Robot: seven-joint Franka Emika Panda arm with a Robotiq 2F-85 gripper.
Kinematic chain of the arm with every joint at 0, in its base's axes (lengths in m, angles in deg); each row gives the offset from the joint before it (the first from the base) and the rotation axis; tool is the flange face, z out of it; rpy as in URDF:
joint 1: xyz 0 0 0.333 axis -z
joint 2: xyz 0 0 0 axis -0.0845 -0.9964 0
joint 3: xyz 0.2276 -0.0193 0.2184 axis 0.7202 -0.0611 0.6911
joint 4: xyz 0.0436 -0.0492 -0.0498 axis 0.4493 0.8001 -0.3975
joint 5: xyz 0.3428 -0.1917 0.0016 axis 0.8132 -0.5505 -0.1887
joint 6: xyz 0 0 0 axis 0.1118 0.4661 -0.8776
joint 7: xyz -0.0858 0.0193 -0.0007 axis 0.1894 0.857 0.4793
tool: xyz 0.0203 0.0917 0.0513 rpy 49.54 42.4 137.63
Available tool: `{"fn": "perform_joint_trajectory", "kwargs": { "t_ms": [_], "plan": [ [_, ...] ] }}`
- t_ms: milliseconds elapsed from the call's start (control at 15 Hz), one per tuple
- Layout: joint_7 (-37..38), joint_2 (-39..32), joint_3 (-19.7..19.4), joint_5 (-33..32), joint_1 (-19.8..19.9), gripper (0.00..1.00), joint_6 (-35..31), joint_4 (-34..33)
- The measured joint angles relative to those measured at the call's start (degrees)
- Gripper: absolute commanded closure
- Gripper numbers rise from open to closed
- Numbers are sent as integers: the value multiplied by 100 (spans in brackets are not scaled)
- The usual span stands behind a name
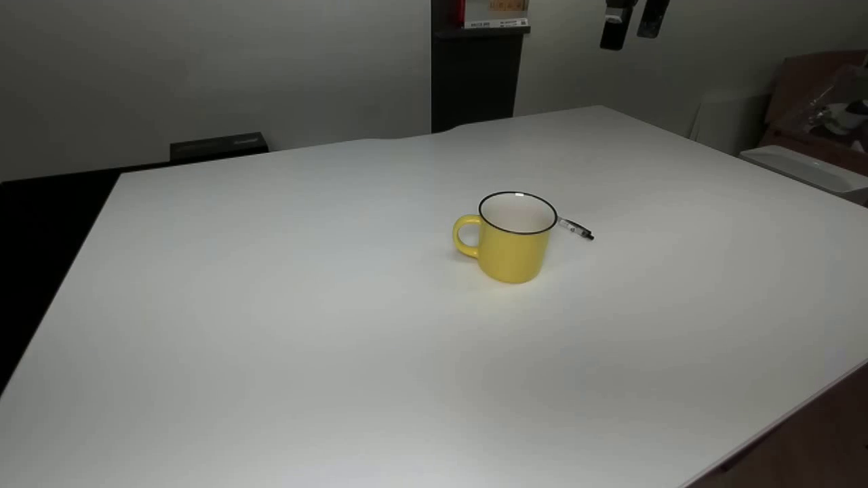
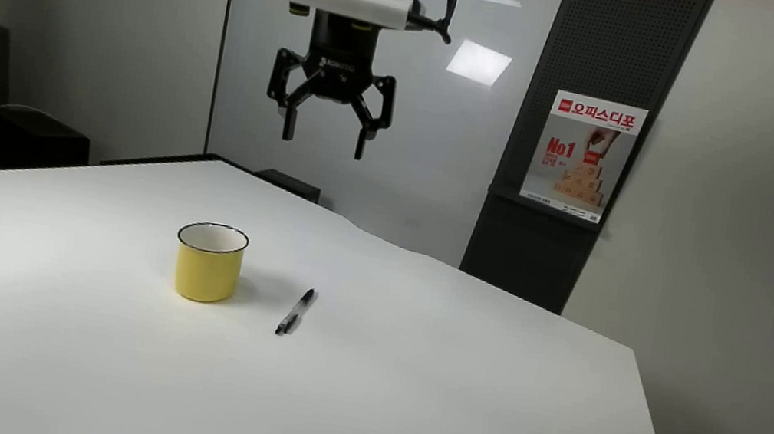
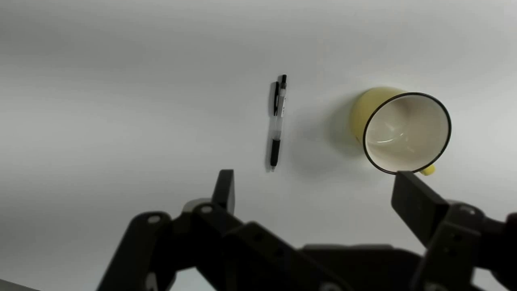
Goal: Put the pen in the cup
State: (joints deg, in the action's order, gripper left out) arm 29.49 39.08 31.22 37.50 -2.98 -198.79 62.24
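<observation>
The pen, black and clear, lies flat on the white table in both exterior views [image 1: 576, 229] [image 2: 295, 313] and in the wrist view [image 3: 278, 125]. In an exterior view the cup hides one end of it. The cup, a yellow mug with a dark rim and whitish inside, stands upright beside the pen, not touching it, in both exterior views [image 1: 512, 257] [image 2: 207, 274] and in the wrist view [image 3: 408, 133]. No contents show in it. My gripper is open and empty, high above the table, in both exterior views [image 1: 630, 41] [image 2: 322, 148] and in the wrist view [image 3: 315, 173].
The white table [image 2: 451, 398] carries the cup and pen. Behind it stand a dark panel with a poster [image 2: 582, 159] and a whiteboard [image 2: 391, 93]. A dark box [image 1: 218, 146] sits past the far edge. A white tray [image 1: 807, 166] and a reddish-brown box [image 1: 814, 102] are beyond the table's side.
</observation>
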Motion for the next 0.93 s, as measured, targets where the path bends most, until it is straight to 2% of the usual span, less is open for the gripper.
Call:
{"fn": "perform_joint_trajectory", "kwargs": {
  "t_ms": [133,467,933],
  "plan": [
    [37,1,13,-82,-3,0,-45,15],
    [374,-97,45,-548,-68,0,-779,148],
    [502,-1031,49,-328,-19,0,-1587,-32]
  ]
}}
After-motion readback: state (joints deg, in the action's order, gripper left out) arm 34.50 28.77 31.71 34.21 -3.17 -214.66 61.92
